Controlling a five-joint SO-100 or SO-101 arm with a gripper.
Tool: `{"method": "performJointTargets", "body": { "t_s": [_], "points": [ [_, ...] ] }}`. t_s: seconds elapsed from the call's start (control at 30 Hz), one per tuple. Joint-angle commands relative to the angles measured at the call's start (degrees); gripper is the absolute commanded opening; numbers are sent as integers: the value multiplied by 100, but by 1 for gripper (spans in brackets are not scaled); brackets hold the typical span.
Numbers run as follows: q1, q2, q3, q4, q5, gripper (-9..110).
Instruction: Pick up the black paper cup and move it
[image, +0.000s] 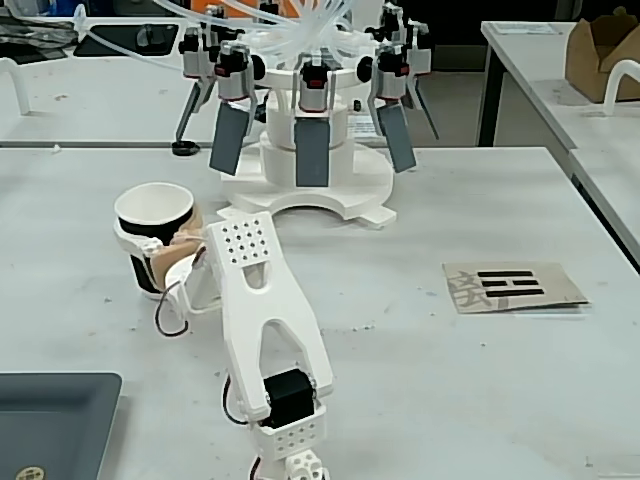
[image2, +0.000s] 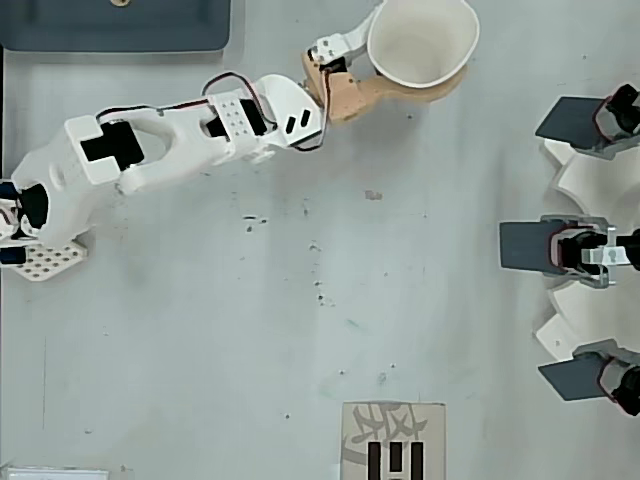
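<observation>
The black paper cup (image: 147, 276) stands upright at the left of the table in the fixed view, its white rim and inside facing up. In the overhead view the black paper cup (image2: 425, 40) is at the top, its rim squeezed slightly out of round. My gripper (image: 155, 245) is shut on it: the white finger (image: 128, 240) hugs the left side and the tan finger (image: 178, 255) presses the right. From above, my gripper (image2: 415, 60) reaches in from the left. I cannot tell whether the cup's base touches the table.
A white fixture with grey paddles (image: 310, 150) stands behind the cup, at the right edge (image2: 590, 245) from above. A cardboard card with black bars (image: 510, 285) lies at the right. A dark grey tray (image: 50, 420) sits at the near left corner.
</observation>
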Motion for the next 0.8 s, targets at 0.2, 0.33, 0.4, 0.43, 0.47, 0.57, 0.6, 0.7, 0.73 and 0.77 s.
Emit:
{"method": "performJointTargets", "body": {
  "t_s": [0.2,0.33,0.4,0.43,0.47,0.57,0.6,0.7,0.73,0.77],
  "points": [
    [281,1037,545,-149,-211,9],
    [352,1274,773,-185,-264,9],
    [387,1371,879,-237,-281,9],
    [404,1424,940,-264,-299,9],
    [431,1468,1011,-299,-308,9],
    [492,1644,1283,-431,-325,9],
    [519,1696,1397,-492,-325,9],
    [615,1846,1767,-729,-360,9],
    [642,1898,1881,-809,-378,9],
    [668,1960,2004,-879,-396,9]
  ]
}}
